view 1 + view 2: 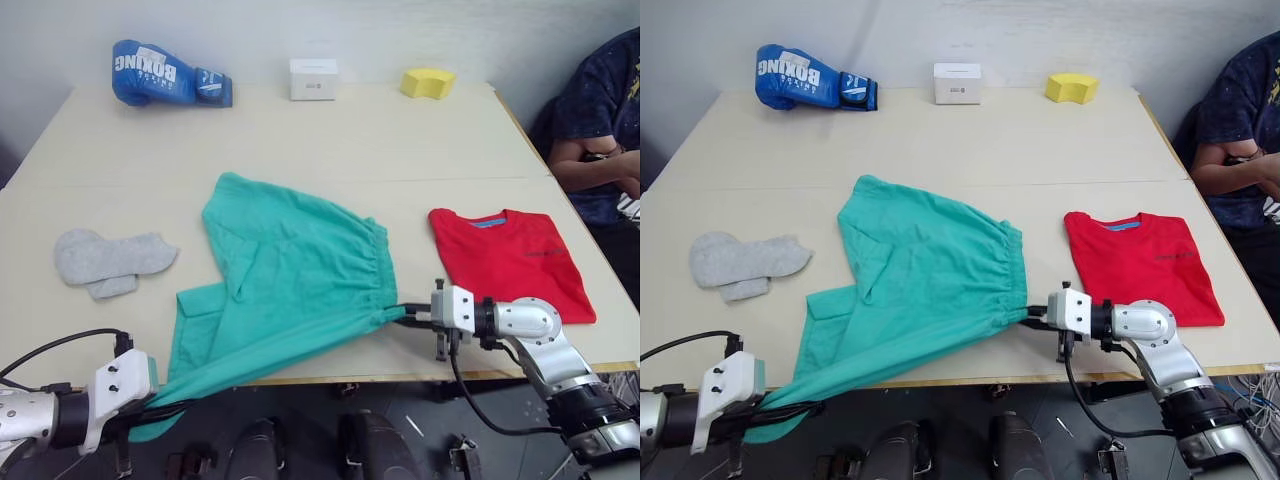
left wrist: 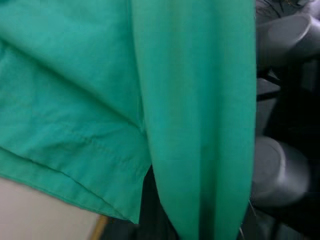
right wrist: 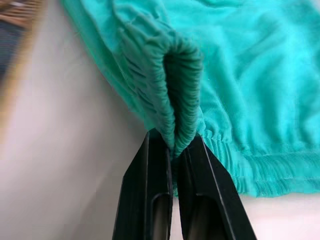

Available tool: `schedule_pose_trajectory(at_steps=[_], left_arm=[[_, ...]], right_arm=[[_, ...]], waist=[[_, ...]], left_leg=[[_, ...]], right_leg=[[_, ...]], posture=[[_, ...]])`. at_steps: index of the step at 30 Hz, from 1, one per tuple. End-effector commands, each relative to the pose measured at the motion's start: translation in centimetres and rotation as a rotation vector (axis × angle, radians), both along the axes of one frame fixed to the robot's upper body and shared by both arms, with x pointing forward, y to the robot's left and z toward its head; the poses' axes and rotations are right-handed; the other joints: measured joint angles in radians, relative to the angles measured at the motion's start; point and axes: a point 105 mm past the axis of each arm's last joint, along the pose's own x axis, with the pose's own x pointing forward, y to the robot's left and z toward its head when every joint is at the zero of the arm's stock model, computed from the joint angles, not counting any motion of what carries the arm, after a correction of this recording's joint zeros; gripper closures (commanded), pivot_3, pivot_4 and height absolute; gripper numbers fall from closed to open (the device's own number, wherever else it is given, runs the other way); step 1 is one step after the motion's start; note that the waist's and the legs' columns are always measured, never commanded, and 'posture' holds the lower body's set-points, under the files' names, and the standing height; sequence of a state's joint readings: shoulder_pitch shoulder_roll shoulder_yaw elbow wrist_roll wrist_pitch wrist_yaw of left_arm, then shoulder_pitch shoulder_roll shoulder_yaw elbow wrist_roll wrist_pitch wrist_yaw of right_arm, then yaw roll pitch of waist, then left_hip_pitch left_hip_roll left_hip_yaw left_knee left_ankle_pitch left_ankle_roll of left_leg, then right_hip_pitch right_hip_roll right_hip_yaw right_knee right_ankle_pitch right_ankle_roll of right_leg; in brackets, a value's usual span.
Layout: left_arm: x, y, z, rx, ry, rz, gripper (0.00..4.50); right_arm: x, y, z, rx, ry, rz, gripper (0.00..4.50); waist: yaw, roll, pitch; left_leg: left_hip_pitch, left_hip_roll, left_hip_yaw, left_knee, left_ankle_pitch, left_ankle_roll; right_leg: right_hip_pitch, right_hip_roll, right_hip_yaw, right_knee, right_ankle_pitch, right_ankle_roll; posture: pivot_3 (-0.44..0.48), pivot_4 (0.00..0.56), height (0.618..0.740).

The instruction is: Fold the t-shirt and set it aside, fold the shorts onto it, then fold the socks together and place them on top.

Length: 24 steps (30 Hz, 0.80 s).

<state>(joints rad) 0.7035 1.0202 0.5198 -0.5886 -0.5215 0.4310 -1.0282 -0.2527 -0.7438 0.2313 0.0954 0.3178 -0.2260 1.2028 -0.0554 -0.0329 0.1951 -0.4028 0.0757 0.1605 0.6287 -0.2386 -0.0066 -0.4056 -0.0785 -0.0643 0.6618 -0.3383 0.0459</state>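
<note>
The right hand [image 3: 172,150] is clamped narrow on the gathered waistband of the shorts [image 1: 290,270], at the desk's [image 1: 300,130] near edge. The left hand [image 1: 165,405], below that edge, is pinched on a trailing leg hem. Just beyond the right hand lies the folded t-shirt [image 1: 510,260]; beyond the left hand lie the socks [image 1: 105,260]. A boxing glove [image 1: 165,75], white box [image 1: 313,78] and yellow sponge [image 1: 428,82] line the far edge. A person [image 1: 600,120] sits beside the desk.

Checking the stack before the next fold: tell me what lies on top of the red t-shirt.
Nothing lies on the folded t-shirt; its red top is bare. The shorts are spread beside it, apart, and the socks sit beyond them.
</note>
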Motion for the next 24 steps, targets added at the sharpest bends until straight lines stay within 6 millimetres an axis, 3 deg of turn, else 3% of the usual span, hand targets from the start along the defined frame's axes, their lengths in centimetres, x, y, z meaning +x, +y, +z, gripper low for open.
schedule_pose_trajectory(at_steps=[1,9,12,16,19,24], left_arm=[[-1.0,0.2,0.3,0.021,0.128,-0.008,4.48],[3.2,0.4,3.6,0.037,-0.024,-0.074,4.48],[5.4,0.4,6.1,0.046,-0.129,-0.124,4.48],[10.8,0.1,10.9,0.076,-0.331,-0.199,4.48],[15.2,-0.1,13.3,0.128,-0.452,-0.225,4.48],[21.7,-1.6,15.0,0.123,-0.514,-0.254,4.48]], right_arm=[[-0.7,-0.2,0.2,-0.046,0.066,0.017,4.50],[-0.3,0.3,1.5,-0.004,0.027,-0.027,4.50],[0.0,0.4,3.2,0.071,0.040,-0.069,4.50],[1.5,0.2,6.1,0.197,0.074,-0.181,4.50],[3.0,-0.1,7.6,0.254,0.122,-0.262,4.50],[6.4,0.0,9.1,0.280,0.077,-0.374,4.50]], waist=[[0.000,0.000,0.000],[0.002,0.000,0.000],[0.002,0.000,0.000],[0.009,0.000,0.000],[0.018,0.001,0.000],[0.030,0.000,0.000]], left_leg=[[0.000,0.000,0.000,0.000,0.000,0.000],[-0.002,0.000,-0.001,0.000,-0.001,-0.002],[-0.002,0.000,-0.001,0.000,-0.001,-0.002],[-0.003,0.001,-0.001,0.000,0.000,-0.003],[-0.002,0.000,0.000,0.000,0.000,-0.002],[-0.004,-0.002,0.006,0.004,0.005,-0.001]], right_leg=[[0.000,0.000,0.000,0.000,0.000,0.000],[-0.001,0.000,-0.002,-0.001,-0.001,-0.002],[-0.001,0.000,-0.002,-0.001,-0.001,-0.002],[-0.002,0.001,-0.003,0.001,0.000,-0.002],[-0.001,0.001,-0.002,0.000,0.001,-0.002],[-0.005,0.011,-0.001,0.001,0.002,0.001]], posture=[[0.000,0.150,0.740],[0.000,0.150,0.740],[0.000,0.150,0.740],[0.000,0.150,0.740],[0.000,0.150,0.740],[0.000,0.150,0.740]])
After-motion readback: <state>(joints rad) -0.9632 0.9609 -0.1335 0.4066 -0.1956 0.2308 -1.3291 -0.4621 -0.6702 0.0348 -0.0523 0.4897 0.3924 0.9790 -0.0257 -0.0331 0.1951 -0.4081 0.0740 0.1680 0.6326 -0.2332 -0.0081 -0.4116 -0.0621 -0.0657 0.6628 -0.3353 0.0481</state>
